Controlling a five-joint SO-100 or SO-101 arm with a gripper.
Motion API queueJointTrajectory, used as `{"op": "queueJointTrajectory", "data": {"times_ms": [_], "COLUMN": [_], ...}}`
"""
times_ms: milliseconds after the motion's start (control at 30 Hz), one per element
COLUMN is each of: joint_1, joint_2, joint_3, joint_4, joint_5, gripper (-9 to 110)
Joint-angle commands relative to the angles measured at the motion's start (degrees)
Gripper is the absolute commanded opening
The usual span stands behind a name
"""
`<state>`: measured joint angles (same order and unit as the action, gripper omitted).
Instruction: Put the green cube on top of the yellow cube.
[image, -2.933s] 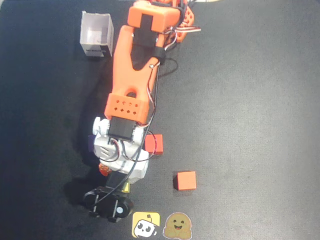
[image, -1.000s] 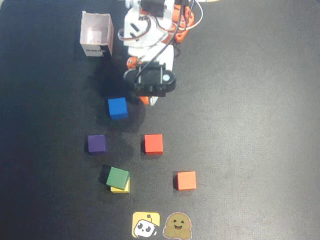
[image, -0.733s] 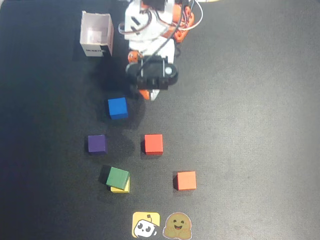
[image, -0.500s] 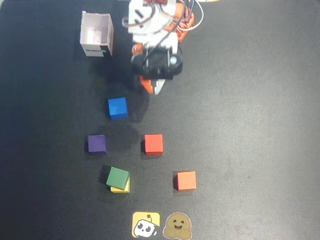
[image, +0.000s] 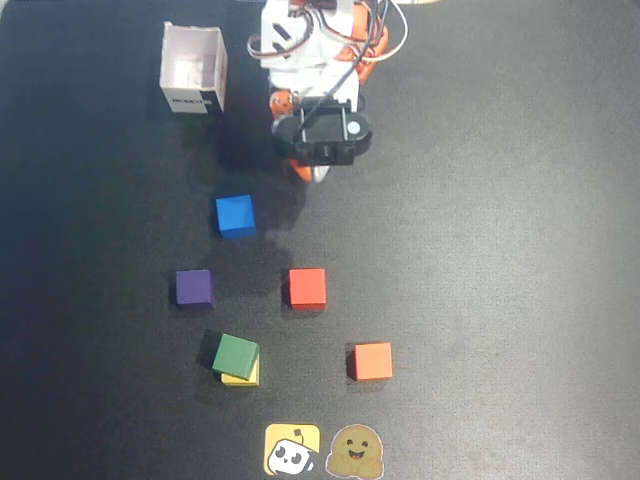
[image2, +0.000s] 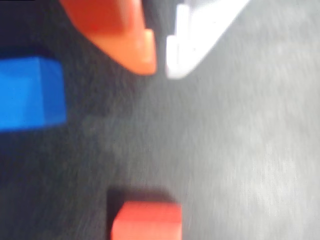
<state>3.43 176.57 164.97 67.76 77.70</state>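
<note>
In the overhead view the green cube rests on top of the yellow cube, turned a little so a strip of yellow shows below and to the right. My gripper is drawn back near the arm's base at the top, far from both cubes. In the wrist view the gripper has its orange finger and white finger nearly touching, with nothing between them. The green and yellow cubes are out of the wrist view.
A blue cube, a purple cube, a red cube and an orange cube lie on the black mat. A white open box stands top left. Two stickers lie at the bottom edge.
</note>
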Motion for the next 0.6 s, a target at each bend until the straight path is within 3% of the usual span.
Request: {"op": "queueJointTrajectory", "data": {"times_ms": [0,200,567], "joint_1": [-1.4,-1.4,-1.1], "joint_2": [0.5,0.6,0.6], "joint_3": [-0.4,-0.4,-0.4], "joint_4": [1.0,4.5,4.4], "joint_5": [-0.1,4.4,-1.5], "gripper": [0,0,0]}}
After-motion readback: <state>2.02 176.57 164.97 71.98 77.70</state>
